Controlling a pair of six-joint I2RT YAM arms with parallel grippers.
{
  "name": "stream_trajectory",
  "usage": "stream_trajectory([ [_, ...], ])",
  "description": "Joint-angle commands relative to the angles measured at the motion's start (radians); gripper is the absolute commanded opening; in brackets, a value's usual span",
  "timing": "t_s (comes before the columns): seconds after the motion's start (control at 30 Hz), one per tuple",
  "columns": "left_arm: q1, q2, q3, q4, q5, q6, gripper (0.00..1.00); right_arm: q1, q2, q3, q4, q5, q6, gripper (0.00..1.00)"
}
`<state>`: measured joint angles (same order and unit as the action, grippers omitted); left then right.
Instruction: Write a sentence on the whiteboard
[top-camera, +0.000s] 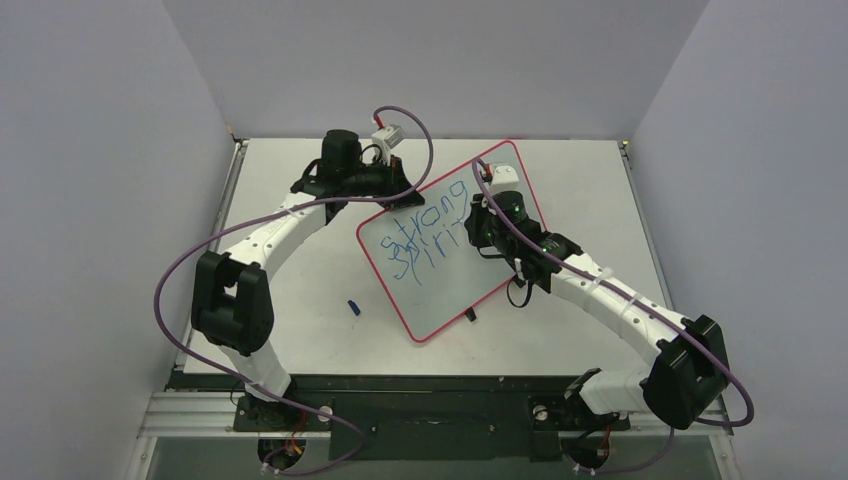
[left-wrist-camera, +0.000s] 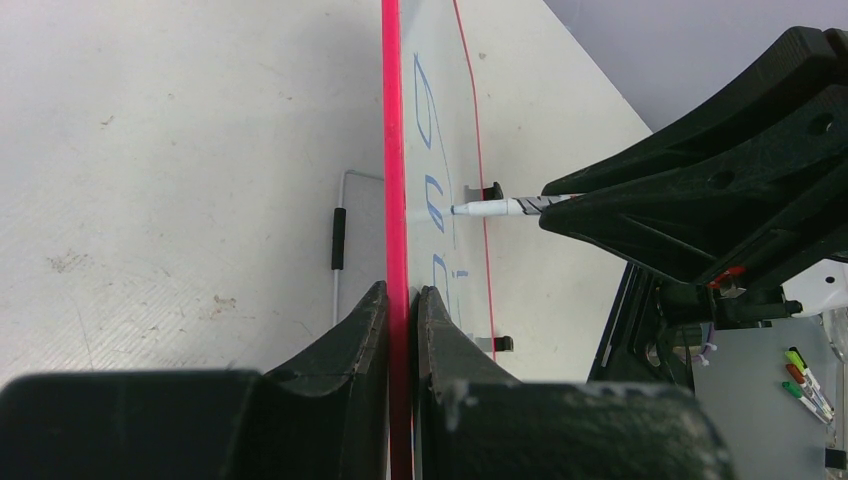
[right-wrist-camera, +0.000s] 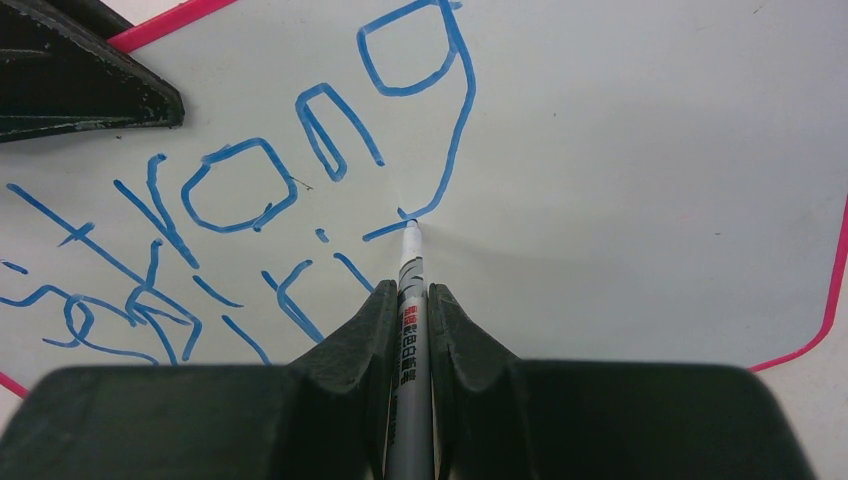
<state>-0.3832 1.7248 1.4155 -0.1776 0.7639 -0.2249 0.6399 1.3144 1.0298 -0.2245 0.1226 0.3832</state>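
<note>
The whiteboard (top-camera: 470, 280) with a red-pink rim lies tilted on the table. The sentence (top-camera: 425, 235) in blue marker reads "strong" with part of "spirit" beneath it, also in the right wrist view (right-wrist-camera: 240, 190). My left gripper (left-wrist-camera: 402, 300) is shut on the whiteboard's rim (left-wrist-camera: 393, 150) partway along its far edge. My right gripper (right-wrist-camera: 408, 300) is shut on a grey marker (right-wrist-camera: 408, 330). Its tip (right-wrist-camera: 410, 228) touches the board by the tail of the "g". The marker also shows in the left wrist view (left-wrist-camera: 495, 208).
A small blue marker cap (top-camera: 353, 307) lies on the table left of the board. Black clips (left-wrist-camera: 490, 190) sit at the board's edge. Purple cables (top-camera: 180, 270) loop round both arms. Grey walls enclose the table on three sides.
</note>
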Motion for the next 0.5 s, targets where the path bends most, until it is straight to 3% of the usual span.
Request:
stream_trajectory([
  [0.0,-0.02,-0.051,-0.001,0.04,0.035,0.081,0.0,-0.008,-0.019,-0.002,0.015,-0.004,0.015,0.0],
  [0.47,-0.02,-0.051,0.0,0.037,0.033,0.082,0.0,0.001,-0.038,0.068,-0.012,-0.028,0.029,0.0],
])
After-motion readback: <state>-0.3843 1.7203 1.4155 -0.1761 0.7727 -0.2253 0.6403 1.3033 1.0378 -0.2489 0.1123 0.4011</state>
